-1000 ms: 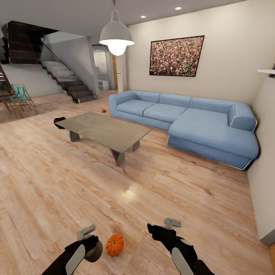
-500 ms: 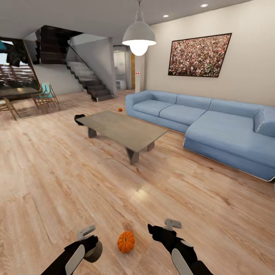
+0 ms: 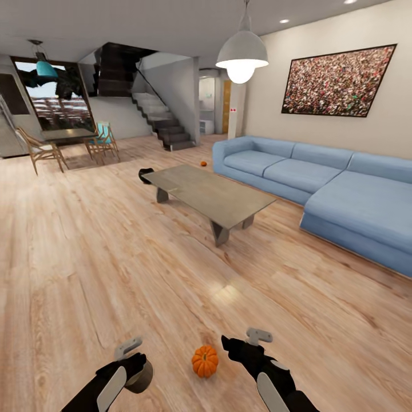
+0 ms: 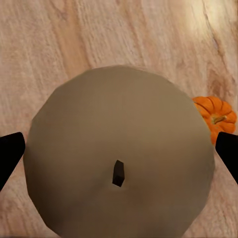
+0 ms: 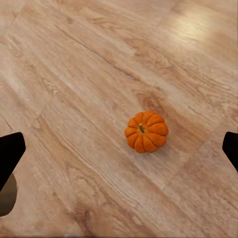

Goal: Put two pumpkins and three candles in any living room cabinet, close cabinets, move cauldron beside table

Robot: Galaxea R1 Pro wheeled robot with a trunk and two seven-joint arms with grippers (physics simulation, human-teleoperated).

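– pale wood floor (image 3: 86, 257) runs right across this living room. what's on it?

– a long blue corner sofa (image 3: 320, 183) against the wall under a speckled painting (image 3: 337, 80), a white pendant lamp (image 3: 242, 54), and the table (image 3: 214, 194) with its grey glossy top out in the middle. stairs (image 3: 166, 123) and some wooden dining chairs (image 3: 40, 151) are at the far end.

– where's the cauldron?

– the cauldron (image 3: 146, 174) sits on the floor just beside the table's far end. it's partly hidden by that corner, so i can't tell whether they touch.

– and the pumpkins?

– the near pumpkin (image 3: 205, 361) stands upright on the boards, stem up, between the two grippers and closer to the right one. nothing touches it. the far pumpkin (image 3: 202, 163) is a small orange dot on the floor beyond the table, near the sofa's end.

– what is the left gripper doing?

– the left gripper (image 3: 137, 366) is closed around a candle (image 4: 119, 148). the left wrist view looks down on its round beige top with the dark wick in the middle, a black finger (image 4: 10, 153) at each side. the near pumpkin peeks out past the candle's edge there.

– and the right?

– the right gripper (image 3: 233, 348) is spread wide with nothing in it. in the right wrist view its dark fingertips (image 5: 10, 151) sit well apart at the edges, with the near pumpkin on the floor between and beyond them.
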